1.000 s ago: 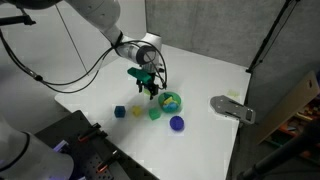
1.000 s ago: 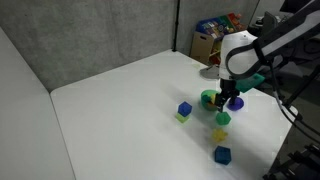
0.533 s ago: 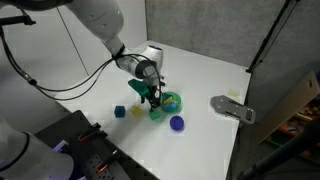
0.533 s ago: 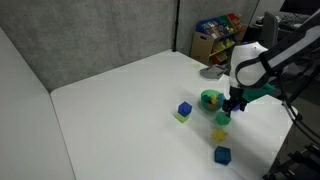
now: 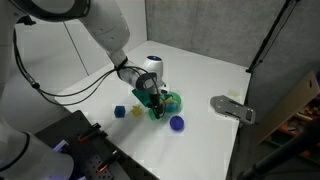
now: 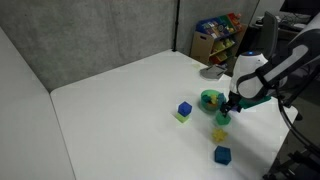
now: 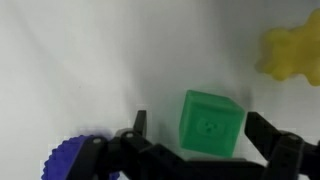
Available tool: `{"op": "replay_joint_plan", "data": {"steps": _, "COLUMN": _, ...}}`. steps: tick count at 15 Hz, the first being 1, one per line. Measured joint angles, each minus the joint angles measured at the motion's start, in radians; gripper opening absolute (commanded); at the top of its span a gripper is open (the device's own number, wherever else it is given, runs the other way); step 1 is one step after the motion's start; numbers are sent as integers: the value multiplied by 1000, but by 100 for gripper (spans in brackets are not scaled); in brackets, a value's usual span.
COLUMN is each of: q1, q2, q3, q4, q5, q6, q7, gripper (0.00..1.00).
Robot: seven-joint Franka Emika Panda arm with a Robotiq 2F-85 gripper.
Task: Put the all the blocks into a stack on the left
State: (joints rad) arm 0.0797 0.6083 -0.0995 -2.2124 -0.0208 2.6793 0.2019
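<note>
Fingers (image 7: 268,138) spread wide and low over the white counter (image 6: 110,90), seen from the bottom edge of the wrist view. Between them, in the lower middle of that frame, green block (image 7: 212,123) flat on the counter. Clear gap to the finger on the frame's left; just beside the one on the right, touching or not impossible to tell. Nothing gripped. Upper right of the wrist view: yellow block (image 7: 288,50), blurred. Lower left corner: part of a dark blue dome (image 7: 70,160).

In an exterior view, right of centre: green block (image 6: 222,119) under the fingers, yellow block (image 6: 219,132) close below it in the frame, blue block (image 6: 222,154) lower still and apart, all three in a loose line. Just above the green block, green bowl (image 6: 210,99). Left of the bowl, second blue block (image 6: 185,108) right against a yellow-green block (image 6: 180,117); stacked or side by side impossible to tell.

In an exterior view, middle of the frame: arm (image 5: 105,35) bending down from the upper left, fingers over the green block, just left of the green bowl (image 5: 172,101). Dark blue dome (image 5: 177,123) just below the bowl. Yellow block (image 5: 136,112) and blue block (image 5: 119,112) in a row further left. Grey flat device (image 5: 232,107) at the right, well apart from the rest.
</note>
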Motion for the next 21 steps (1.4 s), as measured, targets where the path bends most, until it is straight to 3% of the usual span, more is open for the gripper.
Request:
{"op": "replay_joint_plan", "data": {"steps": 10, "q1": 17, "q2": 79, "q3": 1, "q4": -5, "q5": 24, "q6": 198, "q7": 17, "gripper": 100}}
{"op": "replay_joint_plan", "data": {"steps": 12, "q1": 22, "q2": 85, "q3": 1, "q4": -5, "q5": 32, "q6": 212, "q7": 17, "gripper": 73}}
{"op": "replay_joint_plan", "data": {"steps": 17, "q1": 32, "q2": 101, "q3": 1, "q4": -5, "q5": 35, "q6": 226, "q7": 17, "gripper": 33}}
{"op": "replay_joint_plan", "data": {"steps": 21, "q1": 32, "q2": 97, "q3": 2, "q4": -5, "q5": 35, "q6": 225, "q7": 17, "gripper": 29}}
